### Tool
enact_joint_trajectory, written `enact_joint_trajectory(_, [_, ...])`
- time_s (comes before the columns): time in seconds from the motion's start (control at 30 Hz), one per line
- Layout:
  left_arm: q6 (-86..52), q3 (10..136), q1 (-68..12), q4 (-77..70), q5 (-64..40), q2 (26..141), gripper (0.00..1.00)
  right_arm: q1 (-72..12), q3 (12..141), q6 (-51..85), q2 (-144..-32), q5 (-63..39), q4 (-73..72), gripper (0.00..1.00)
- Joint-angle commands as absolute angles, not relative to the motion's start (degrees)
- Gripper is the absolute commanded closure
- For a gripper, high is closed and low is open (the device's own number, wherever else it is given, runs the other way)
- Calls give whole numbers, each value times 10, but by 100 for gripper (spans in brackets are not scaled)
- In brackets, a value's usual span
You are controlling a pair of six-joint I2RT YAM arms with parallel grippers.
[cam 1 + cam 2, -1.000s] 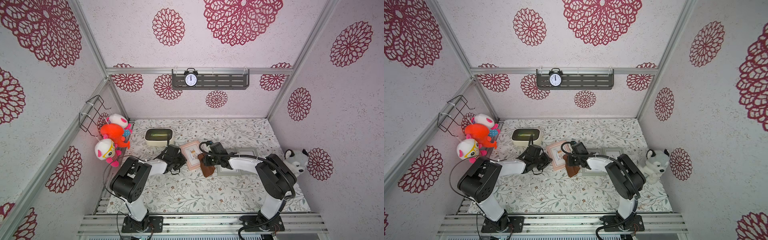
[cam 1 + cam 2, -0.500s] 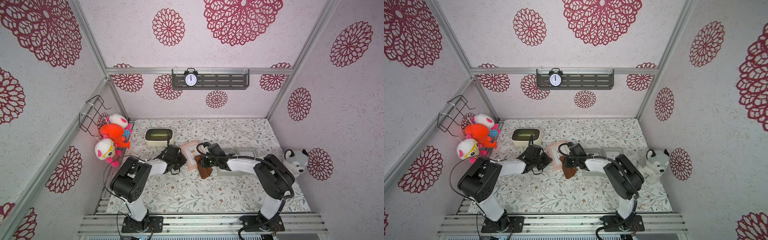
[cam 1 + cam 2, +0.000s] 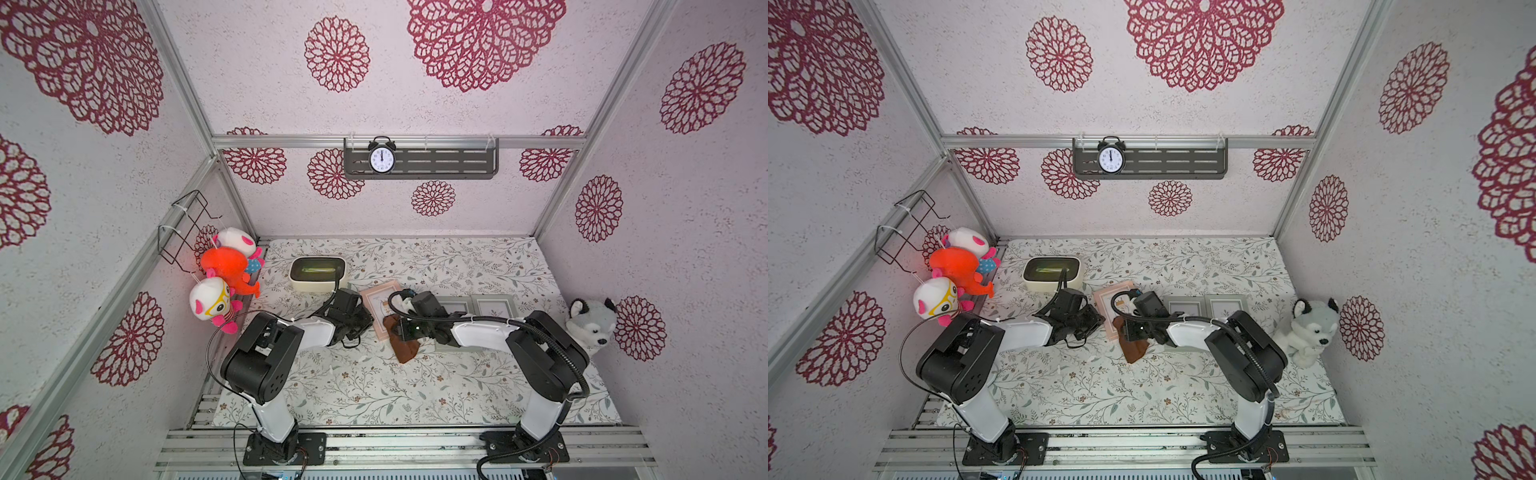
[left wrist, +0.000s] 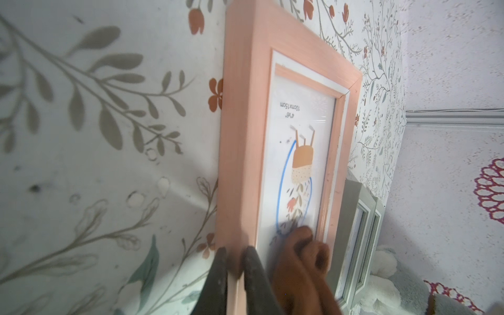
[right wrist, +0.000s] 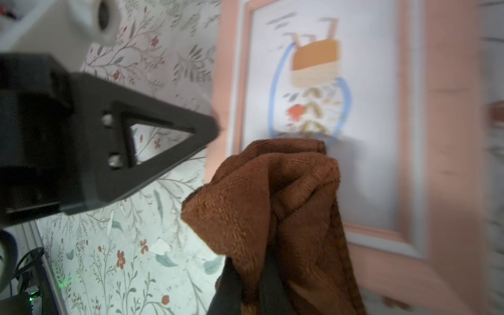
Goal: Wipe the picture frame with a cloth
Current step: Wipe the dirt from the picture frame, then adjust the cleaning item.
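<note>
Now, cloth (image 5: 272, 204) on pink frame (image 4: 240, 136).

Looks like a small pretend room built for robot tests. Has walls with big red flower prints (image 3: 336, 54), silver metal bars (image 3: 540, 142), soft plush toys (image 3: 224, 268) and a round black alarm clock (image 3: 381, 158). Holds two black-and-white robot arms (image 3: 259, 365).

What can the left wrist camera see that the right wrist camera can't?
Only the left wrist view: the grey frames next to the pink frame, and the tiny size print on its picture. Only the right wrist view: the right gripper shut on the brown cloth. Both: the pink frame, the brown cloth touching its glass, and the left gripper pinching the frame's edge.
</note>
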State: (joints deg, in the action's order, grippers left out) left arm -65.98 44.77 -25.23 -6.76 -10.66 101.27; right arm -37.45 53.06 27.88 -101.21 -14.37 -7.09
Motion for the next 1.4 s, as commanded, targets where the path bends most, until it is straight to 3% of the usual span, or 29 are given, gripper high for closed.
enact_joint_trajectory(0.0, [-654, 416, -255, 76, -58, 1067, 86, -343, 514, 259, -1001, -118, 3, 100])
enact_joint_trajectory(0.27, [-651, 426, -254, 87, -58, 1067, 86, -452, 575, 305, -1062, -169, -33, 100])
enact_joint_trajectory(0.53, [-638, 435, -254, 101, -59, 1057, 86, -314, 525, 271, -1003, -106, 28, 100])
enact_joint_trajectory(0.77, [-600, 499, -249, 162, -64, 1010, 80, -277, 558, 278, -914, -130, 34, 100])
enact_joint_trajectory(0.87, [-576, 543, -242, 196, -61, 958, 70, -269, 566, 316, -897, -187, -10, 100])
enact_joint_trajectory(1.03, [-549, 587, -232, 225, -58, 866, 40, -255, 582, 411, -906, -293, -109, 100])
enact_joint_trajectory(1.2, [-549, 583, -229, 159, -118, 797, 20, -252, 612, 550, -951, -382, -231, 100])
enact_joint_trajectory(1.37, [-603, 556, -232, 28, -189, 775, 2, -252, 633, 663, -980, -407, -328, 100])
